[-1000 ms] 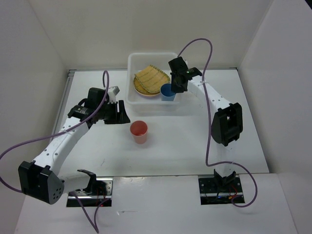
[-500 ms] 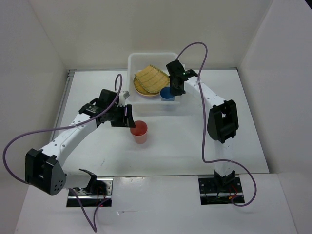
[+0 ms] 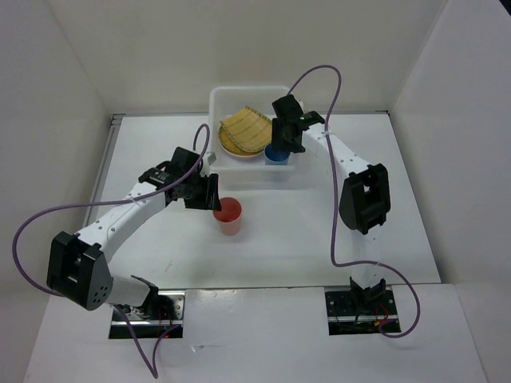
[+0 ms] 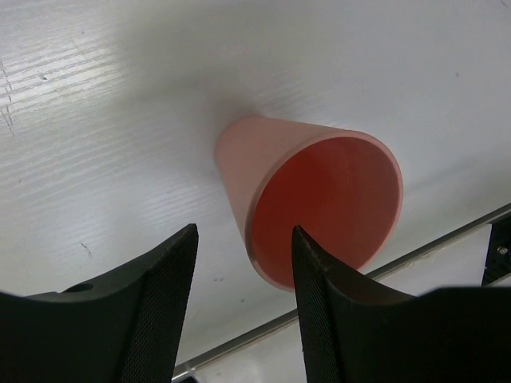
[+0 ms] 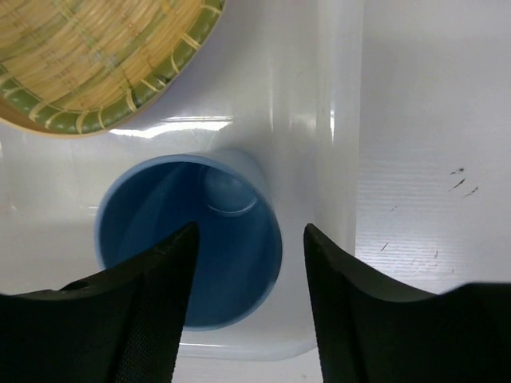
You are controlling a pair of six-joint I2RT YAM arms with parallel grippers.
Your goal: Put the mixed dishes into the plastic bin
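Top view: the red cup (image 3: 227,214) stands on the table (image 3: 279,239) at centre frame. The blue cup (image 3: 275,155) sits inside the plastic bin (image 3: 217,100), upper centre, beside a woven tray (image 3: 247,128).

Left wrist view: the left fingers (image 4: 160,319), spread apart, straddle the red cup's wall, probably ready to pinch it.

Right wrist view: the right fingers (image 5: 144,303), parted, hover over the blue cup without gripping it.

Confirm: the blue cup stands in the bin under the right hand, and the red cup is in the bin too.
No. The red cup stands on the table outside the bin, at the left hand, as the top external view shows. The blue cup part is right.
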